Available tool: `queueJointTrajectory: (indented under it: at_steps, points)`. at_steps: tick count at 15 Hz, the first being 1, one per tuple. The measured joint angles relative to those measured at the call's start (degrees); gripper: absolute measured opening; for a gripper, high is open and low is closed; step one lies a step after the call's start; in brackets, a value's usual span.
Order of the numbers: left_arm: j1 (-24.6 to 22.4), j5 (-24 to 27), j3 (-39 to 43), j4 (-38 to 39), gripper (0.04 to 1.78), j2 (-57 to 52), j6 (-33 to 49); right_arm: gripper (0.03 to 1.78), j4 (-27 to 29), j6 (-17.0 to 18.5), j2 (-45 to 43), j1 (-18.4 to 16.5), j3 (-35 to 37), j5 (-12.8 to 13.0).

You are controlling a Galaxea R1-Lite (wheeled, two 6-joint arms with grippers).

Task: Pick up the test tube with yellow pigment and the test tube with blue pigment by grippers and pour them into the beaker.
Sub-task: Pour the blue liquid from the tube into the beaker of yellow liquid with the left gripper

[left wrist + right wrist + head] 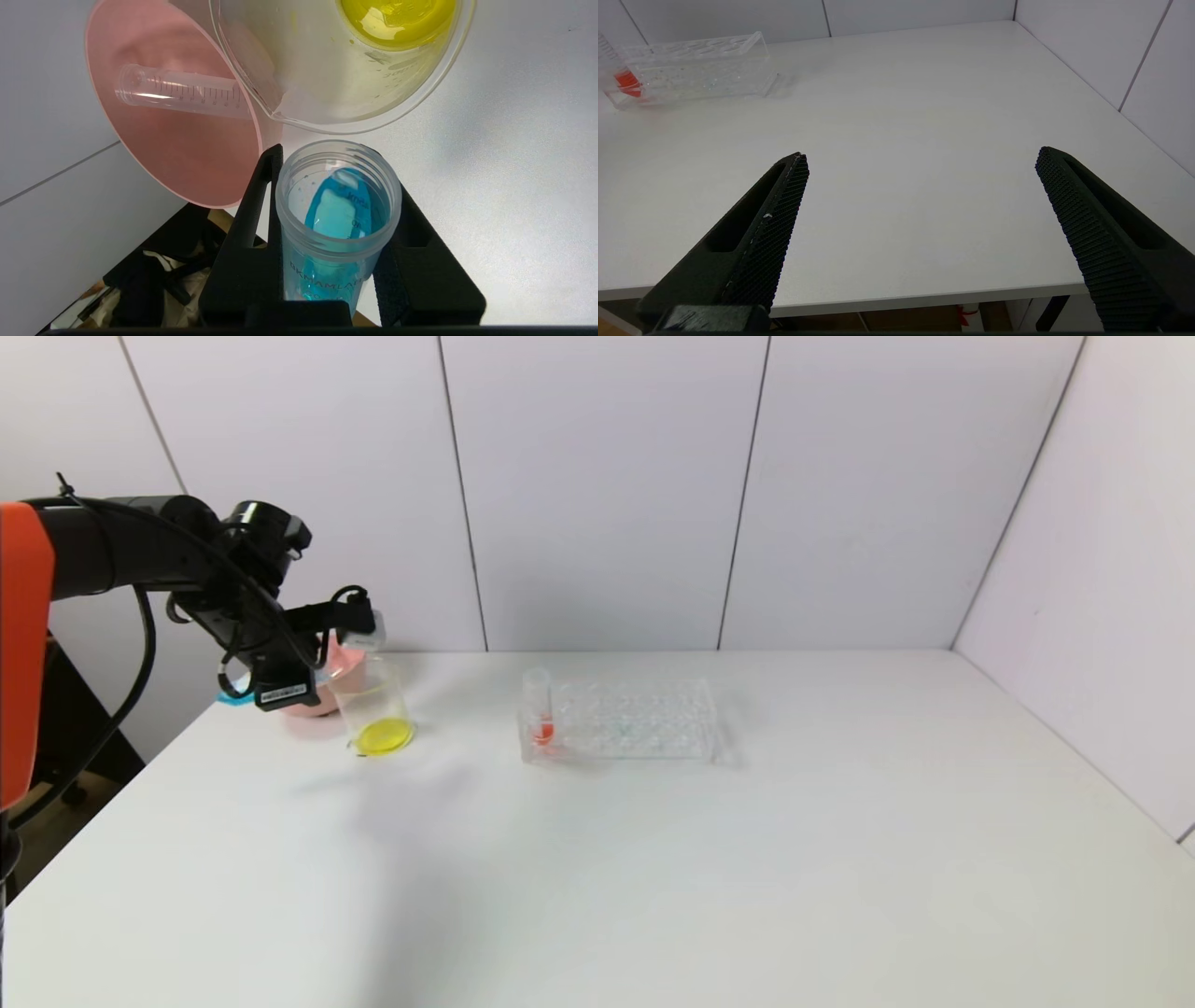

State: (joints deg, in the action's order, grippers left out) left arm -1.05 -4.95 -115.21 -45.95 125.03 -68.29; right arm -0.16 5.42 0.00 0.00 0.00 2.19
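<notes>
Near the tabletop's far left corner, the left gripper [334, 233] is hovering just beside the rim of the small clear straight-sided beaker [372, 709], its black fingers [247, 261] pinching the slim clear test tube with blue pigment [337, 219]. In the left wrist view the tube's open mouth is facing the beaker's pour lip, close to it but apart, and blue liquid is lying along the inside of the tilted tube. A pool of yellow liquid [383, 736] is sitting in the bottom of the beaker. Just behind the beaker, at the table's far left edge, a pink round bowl [187, 163] is holding an empty clear graduated tube [180, 91] lying on its side.

Towards the middle of the far edge, well apart from the beaker, a clear plastic tube rack [635, 719] is standing on the white tabletop [653, 859]. A slim clear tube with red liquid [541, 709] is standing upright in the rack's left end.

Over the near right part of the tabletop, the right gripper [920, 242] is hanging with its two black ribbed fingers [770, 233] spread wide, nothing between them.
</notes>
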Motion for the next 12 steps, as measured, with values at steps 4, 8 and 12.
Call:
queueJointTrajectory:
  at_steps: [4, 8, 12]
  points:
    - [0.0, 1.2, 0.0, -0.2, 0.53, -0.2, 0.1, 1.77, 0.0, 0.0, 0.0, 0.0, 0.0, 0.0]
    - [-0.1, 5.1, 0.0, -0.3, 0.53, -0.6, 0.2, 1.77, 0.0, 0.0, 0.0, 0.0, 0.0, 0.0]
    - [-0.2, 5.9, 0.0, -0.9, 0.53, -1.0, 0.2, 1.77, 0.0, 0.0, 0.0, 0.0, 0.0, 0.0]
